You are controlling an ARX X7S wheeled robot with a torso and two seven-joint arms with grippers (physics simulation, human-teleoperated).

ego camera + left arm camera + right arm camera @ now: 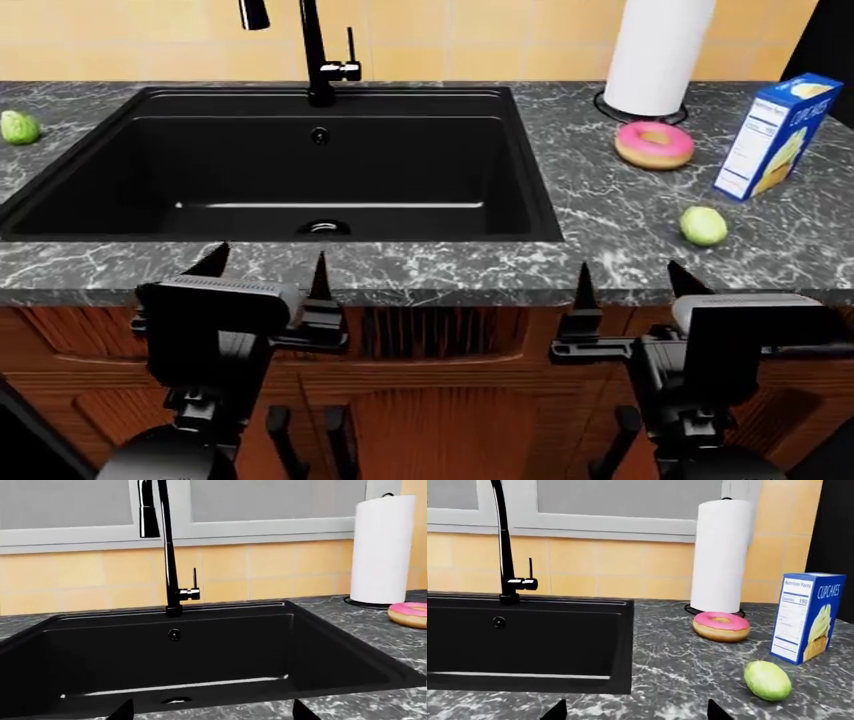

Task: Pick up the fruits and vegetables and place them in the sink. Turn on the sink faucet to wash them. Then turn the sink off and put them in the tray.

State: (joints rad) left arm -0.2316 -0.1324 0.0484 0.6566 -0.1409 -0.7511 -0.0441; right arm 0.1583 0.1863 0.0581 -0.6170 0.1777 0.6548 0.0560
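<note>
We hold both claws released at the counter point(747, 250) edge: one sprout point(703, 225) lies just ahead of our right claw point(627, 282), the other sprout point(19, 127) far left beyond our left claw point(264, 266), sink point(527, 200) empty.

Green vegetable point(768, 680) lies near the cupcake box point(808, 616) (donut point(721, 626) beyond).

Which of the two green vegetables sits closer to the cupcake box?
The small yellow-green vegetable on the counter right of the black sink, just in front of the blue cupcake box; the other green vegetable lies far left.
</note>
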